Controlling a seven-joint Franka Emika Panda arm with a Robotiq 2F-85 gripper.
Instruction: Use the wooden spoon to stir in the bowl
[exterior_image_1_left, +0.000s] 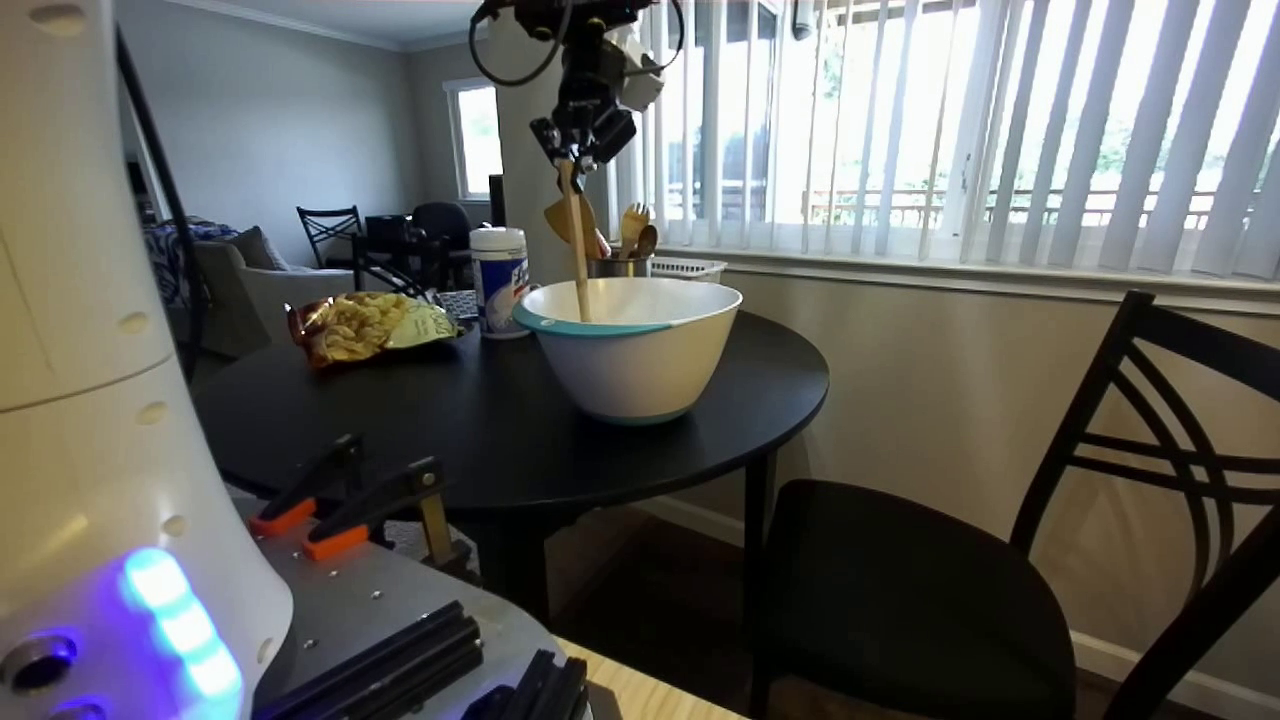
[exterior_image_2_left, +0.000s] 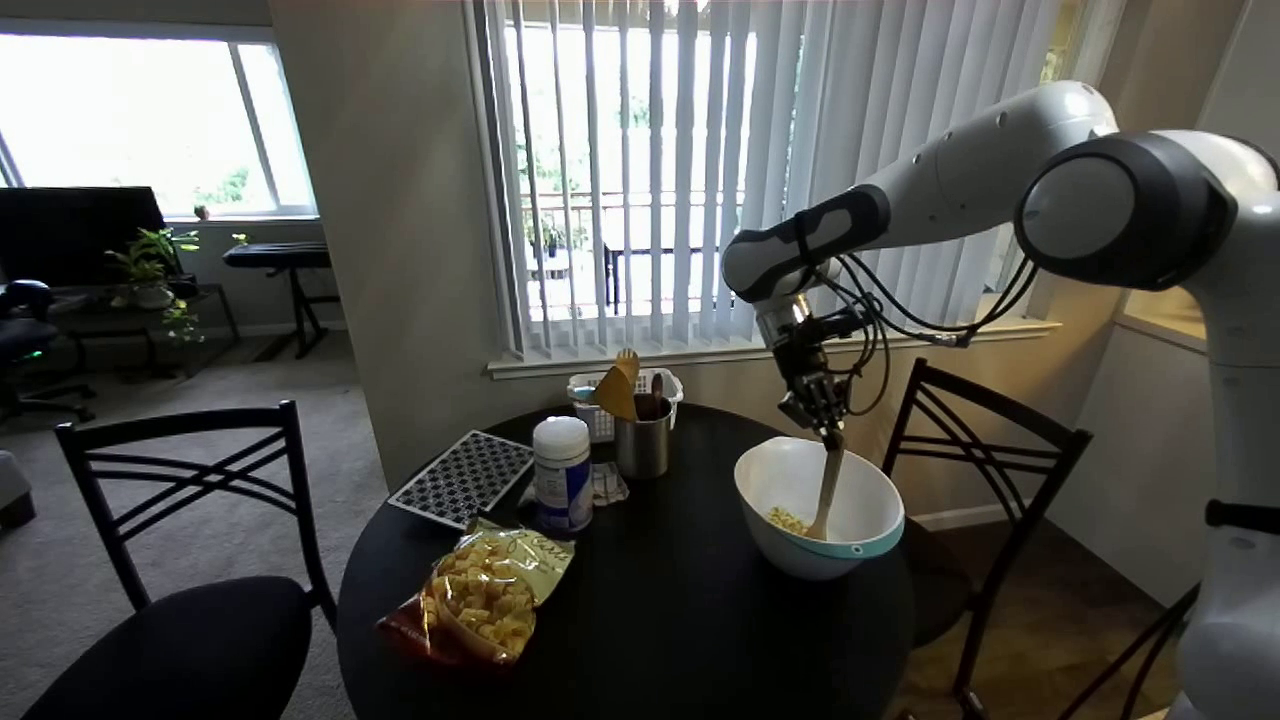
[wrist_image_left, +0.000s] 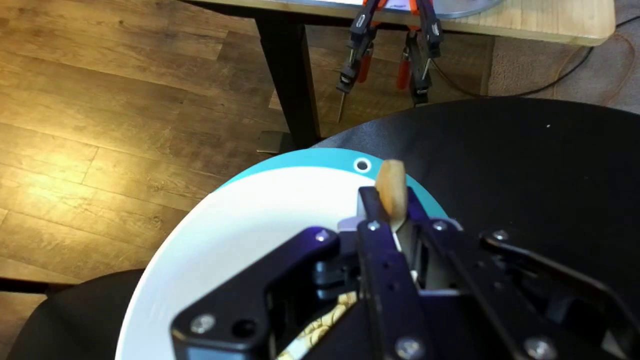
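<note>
Stirring is judged to be the step in hand: the wooden spoon (exterior_image_2_left: 827, 490) stands inside the bowl (exterior_image_1_left: 640, 365), which sits on the table (exterior_image_2_left: 680, 610). The fingers (wrist_image_left: 371, 205) are found closed on the upper part of the handle (exterior_image_1_left: 577, 240), parted only by its thickness; a short end projects past them.

Recommended stroke: slow and rounded, head (exterior_image_2_left: 818, 528) low among the pale yellow pieces (exterior_image_2_left: 784, 519) and clear of the bowl's wall. With the hold so high, hard sideways drag would likely twist the handle between the fingers or shift the bowl; the fingers should pass above the rim (exterior_image_2_left: 872, 547).

Orientation: long axis steep, not plumb. Handle uppermost, head down in the bowl beside the pieces. In both exterior views the upper end leans to the side where the robot's base (exterior_image_1_left: 100, 500) stands. Whether the head touches the bowl's floor cannot be told.
</note>
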